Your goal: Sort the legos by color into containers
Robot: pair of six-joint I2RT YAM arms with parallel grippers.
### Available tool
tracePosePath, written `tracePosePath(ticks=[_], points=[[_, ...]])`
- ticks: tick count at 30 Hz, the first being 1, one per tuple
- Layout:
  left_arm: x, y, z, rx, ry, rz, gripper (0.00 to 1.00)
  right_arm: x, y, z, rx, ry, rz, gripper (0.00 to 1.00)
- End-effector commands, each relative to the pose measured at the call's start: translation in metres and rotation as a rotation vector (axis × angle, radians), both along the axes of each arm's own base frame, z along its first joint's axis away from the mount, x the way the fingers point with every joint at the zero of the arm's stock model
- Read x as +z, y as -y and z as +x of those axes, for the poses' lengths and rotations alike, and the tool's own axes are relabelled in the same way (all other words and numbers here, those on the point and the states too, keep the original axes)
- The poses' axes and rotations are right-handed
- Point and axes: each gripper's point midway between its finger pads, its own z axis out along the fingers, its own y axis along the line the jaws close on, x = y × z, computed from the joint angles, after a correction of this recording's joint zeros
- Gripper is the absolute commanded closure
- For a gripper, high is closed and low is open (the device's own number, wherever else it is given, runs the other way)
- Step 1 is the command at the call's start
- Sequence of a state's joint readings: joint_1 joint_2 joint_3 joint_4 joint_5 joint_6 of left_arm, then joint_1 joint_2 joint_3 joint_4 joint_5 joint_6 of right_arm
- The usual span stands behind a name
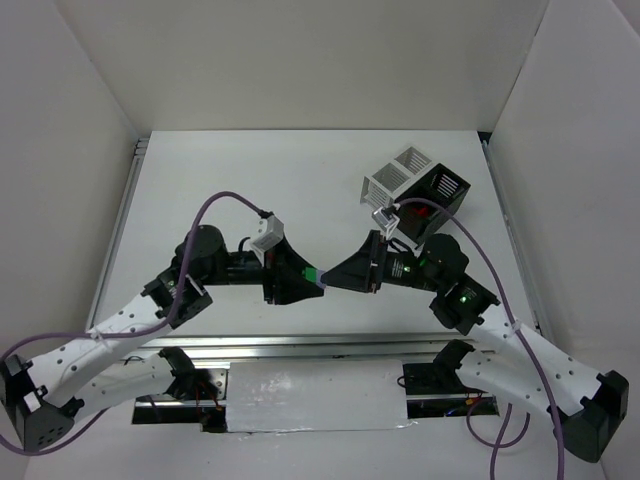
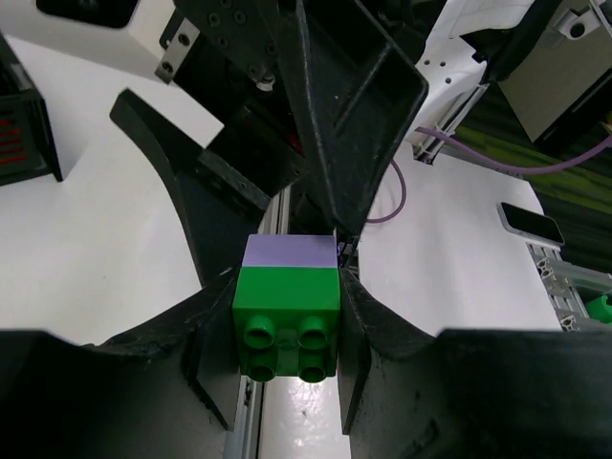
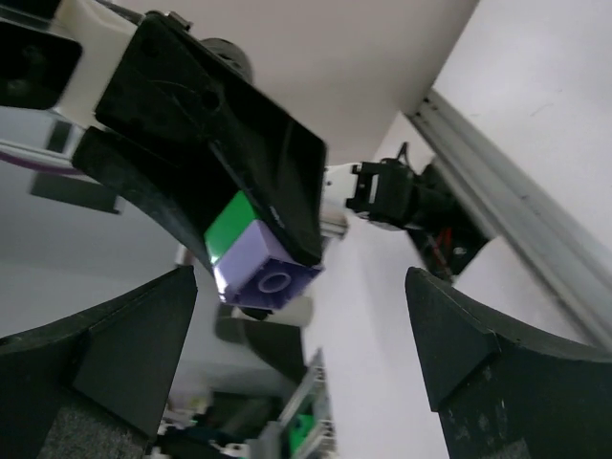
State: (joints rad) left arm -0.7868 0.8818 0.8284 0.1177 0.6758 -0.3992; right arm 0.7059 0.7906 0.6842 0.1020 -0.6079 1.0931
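Left gripper (image 2: 287, 330) is clamped on the green plastic brick (image 2: 287, 316), one finger on each side, studs facing the left wrist camera. A pale purple plastic brick (image 2: 290, 252) is stuck on the green one's far end, so it's a two-colour stack held in the air above the white table (image 1: 250, 170), mid-table, between the two arms. Right gripper (image 3: 301, 368) has its jaws wide apart and holds nothing. It faces the left one nose to nose, with the purple end pointing into the gap. In the left wrist view one right finger (image 2: 349, 105) ends just beside the purple brick's corner; I can't tell if it touches.

My read on the step: pull the stack apart so each colour can be binned.

To do it well:
- Bring the right gripper on straight along the stack's axis until only the purple brick sits between its fingers.
- Stay off the green brick and the left fingertips.
- Close on the flat purple sides, not the corners.
- Peel with a slight tilt rather than a straight tug; the left's grip is only side friction.

The white slatted plastic container (image 1: 393, 178) and black plastic container (image 1: 440, 192) sit touching at the far right, near the right arm, so purple goes there afterwards.
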Motion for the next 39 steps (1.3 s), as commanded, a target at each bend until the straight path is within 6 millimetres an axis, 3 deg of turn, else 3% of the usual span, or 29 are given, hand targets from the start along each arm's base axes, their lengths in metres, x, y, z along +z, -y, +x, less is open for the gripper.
tracePosePath(ticks=[1, 5, 9, 13, 18, 23, 28, 30, 34, 35, 36, 39], points=[[0.034, 0.015, -0.007, -0.084, 0.149, -0.159, 1.00, 0.028, 0.004, -0.009, -0.007, -0.104, 0.161, 0.03], [0.036, 0.026, -0.009, -0.079, 0.203, -0.158, 1.00, 0.028, 0.014, -0.023, 0.000, -0.152, 0.216, 0.04], [0.039, 0.028, -0.010, -0.076, 0.235, -0.160, 1.00, 0.024, 0.022, -0.022, -0.044, -0.201, 0.260, 0.08], [0.039, 0.029, -0.016, -0.100, 0.245, -0.178, 1.00, 0.025, 0.025, -0.023, -0.042, -0.244, 0.306, 0.20], [0.034, 0.034, -0.016, -0.099, 0.253, -0.166, 1.00, 0.040, 0.028, -0.028, -0.014, -0.283, 0.398, 0.38], [0.036, 0.035, -0.016, -0.094, 0.280, -0.177, 1.00, 0.047, 0.028, -0.028, -0.021, -0.318, 0.434, 0.41], [0.034, 0.039, -0.009, -0.068, 0.284, -0.153, 1.00, 0.056, 0.027, -0.032, -0.014, -0.324, 0.446, 0.59], [0.031, 0.040, -0.006, -0.055, 0.281, -0.136, 1.00, 0.057, 0.025, -0.034, -0.008, -0.335, 0.449, 0.71], [0.030, 0.041, 0.000, -0.020, 0.281, -0.119, 1.00, 0.053, 0.020, -0.035, 0.010, -0.362, 0.452, 0.73], [0.029, 0.041, 0.001, -0.014, 0.278, -0.114, 1.00, 0.051, 0.019, -0.035, 0.011, -0.368, 0.453, 0.79], [0.028, 0.041, 0.002, -0.010, 0.279, -0.104, 1.00, 0.051, 0.019, -0.035, 0.013, -0.368, 0.454, 0.92], [0.025, 0.041, 0.006, 0.005, 0.270, -0.079, 0.98, 0.044, 0.019, -0.030, -0.021, -0.381, 0.440, 1.00]])
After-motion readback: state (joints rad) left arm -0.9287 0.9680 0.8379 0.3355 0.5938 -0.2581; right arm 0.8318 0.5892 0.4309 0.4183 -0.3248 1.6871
